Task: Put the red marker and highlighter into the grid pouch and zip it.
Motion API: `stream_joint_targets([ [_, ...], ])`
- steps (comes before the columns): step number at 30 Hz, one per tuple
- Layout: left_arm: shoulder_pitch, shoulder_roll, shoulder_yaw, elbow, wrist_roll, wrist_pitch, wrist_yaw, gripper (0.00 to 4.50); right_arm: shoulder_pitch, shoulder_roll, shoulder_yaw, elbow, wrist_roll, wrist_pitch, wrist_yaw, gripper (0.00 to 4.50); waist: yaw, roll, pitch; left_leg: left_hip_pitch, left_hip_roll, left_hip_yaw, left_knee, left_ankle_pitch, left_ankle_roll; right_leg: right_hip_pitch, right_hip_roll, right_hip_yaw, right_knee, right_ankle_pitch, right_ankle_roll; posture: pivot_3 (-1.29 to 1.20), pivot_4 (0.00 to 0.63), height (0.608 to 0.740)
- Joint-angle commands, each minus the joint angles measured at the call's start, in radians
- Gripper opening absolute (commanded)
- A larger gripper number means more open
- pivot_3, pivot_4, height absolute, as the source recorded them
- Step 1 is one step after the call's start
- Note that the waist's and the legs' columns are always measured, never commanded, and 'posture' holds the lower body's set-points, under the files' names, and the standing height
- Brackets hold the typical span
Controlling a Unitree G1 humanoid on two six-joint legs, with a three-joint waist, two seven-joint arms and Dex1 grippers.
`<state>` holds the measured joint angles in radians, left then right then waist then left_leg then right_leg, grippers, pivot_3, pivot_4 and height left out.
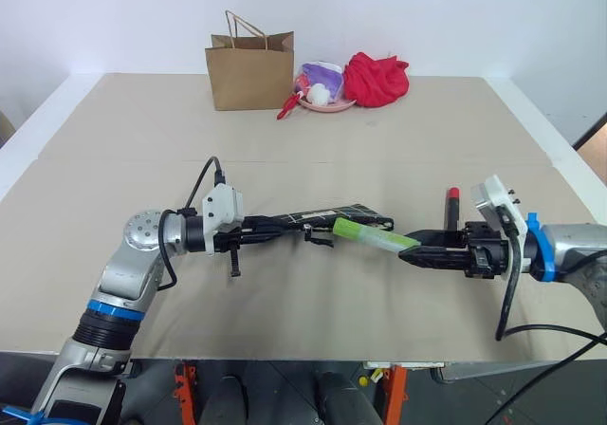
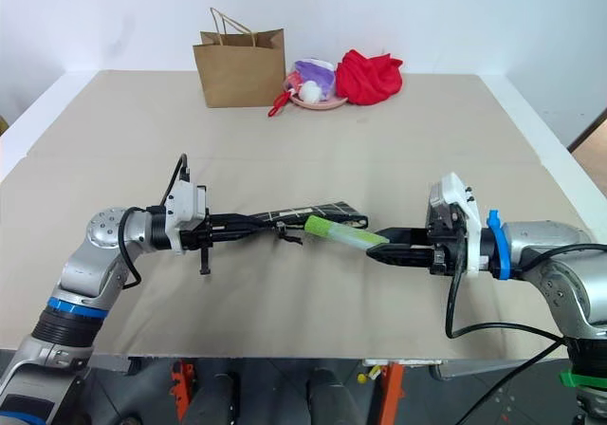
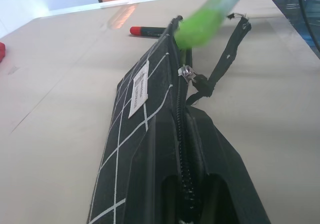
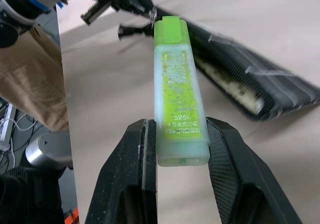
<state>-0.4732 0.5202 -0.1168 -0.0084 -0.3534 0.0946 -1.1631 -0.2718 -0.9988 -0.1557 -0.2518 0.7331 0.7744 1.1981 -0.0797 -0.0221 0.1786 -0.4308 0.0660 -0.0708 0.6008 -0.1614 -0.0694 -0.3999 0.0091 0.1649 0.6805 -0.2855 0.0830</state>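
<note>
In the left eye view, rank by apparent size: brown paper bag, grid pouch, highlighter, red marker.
1. brown paper bag, though farthest away
2. grid pouch, seen nearly edge-on and partly hidden, so unsure
3. highlighter
4. red marker, partly hidden by the right gripper

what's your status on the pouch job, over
Left gripper shut on grid pouch, held above table. Right gripper shut on highlighter, cap at pouch opening. Red marker on table. Nothing in the way.

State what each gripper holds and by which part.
Right gripper holds the highlighter by its tail end. Left gripper is shut on one end of the grid pouch.
</note>
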Motion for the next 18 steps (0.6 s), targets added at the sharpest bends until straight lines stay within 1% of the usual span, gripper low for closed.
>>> stream_joint_targets([
  [1,0.003,-0.003,0.003,-0.037,-0.002,-0.015,0.006,0.0,-0.001,-0.032,-0.019,-0.014,-0.005,-0.014,0.024,1.02,0.0,0.0,0.0,0.0,0.0,0.0,0.0,0.0,0.0,0.0,0.0,0.0,0.0,0.0,0.0,0.0,0.15,0.74],
  [6,0.009,-0.006,-0.001,-0.045,-0.005,-0.015,0.008,0.0,-0.017,-0.032,-0.019,0.007,0.005,0.032,0.005,1.02,0.0,0.0,0.0,0.0,0.0,0.0,0.0,0.0,0.0,0.0,0.0,0.0,0.0,0.0,0.0,0.0,0.15,0.74],
  [10,0.014,-0.012,-0.006,-0.053,-0.007,-0.014,0.009,0.0,-0.046,-0.035,0.015,0.012,-0.015,0.045,0.004,1.02,0.0,0.0,0.0,0.0,0.0,0.0,0.0,0.0,0.0,0.0,0.0,0.0,0.0,0.0,0.0,0.0,0.15,0.74],
  [18,0.024,-0.031,-0.021,-0.07,-0.007,-0.012,0.013,0.0,-0.201,-0.006,0.104,0.053,-0.042,0.129,-0.047,1.02,0.001,0.0,0.0,0.0,0.0,0.0,0.0,0.0,0.0,0.0,0.0,0.0,0.0,0.0,0.0,0.0,0.15,0.74],
])
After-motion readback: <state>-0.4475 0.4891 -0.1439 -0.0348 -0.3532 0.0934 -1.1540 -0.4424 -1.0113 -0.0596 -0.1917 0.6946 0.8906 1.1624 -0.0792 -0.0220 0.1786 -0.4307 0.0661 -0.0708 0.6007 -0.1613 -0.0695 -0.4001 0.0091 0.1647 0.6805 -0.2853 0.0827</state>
